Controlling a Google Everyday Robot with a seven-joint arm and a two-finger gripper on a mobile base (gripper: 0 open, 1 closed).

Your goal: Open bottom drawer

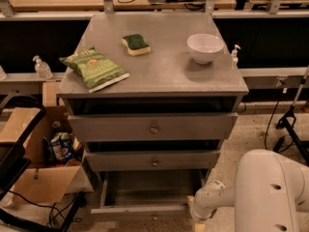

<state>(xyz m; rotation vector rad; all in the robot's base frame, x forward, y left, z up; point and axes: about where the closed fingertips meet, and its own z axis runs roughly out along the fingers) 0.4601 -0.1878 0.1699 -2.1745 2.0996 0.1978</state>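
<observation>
A grey table with three drawers stands in the middle of the view. The bottom drawer is pulled out well past the two above it, so its shallow grey inside shows from above; its narrow front panel lies near the lower edge of the view. The middle drawer and the top drawer each stick out a little, with a dark gap above each front.

The white arm comes in from the lower right. Its pincer sits at the right front corner of the bottom drawer, close against the front panel. It is fully open and has hold of nothing.

On the table top lie a green chip bag at the left, a green and yellow sponge behind it, and a white bowl at the right. An open cardboard box sits on the floor to the left.
</observation>
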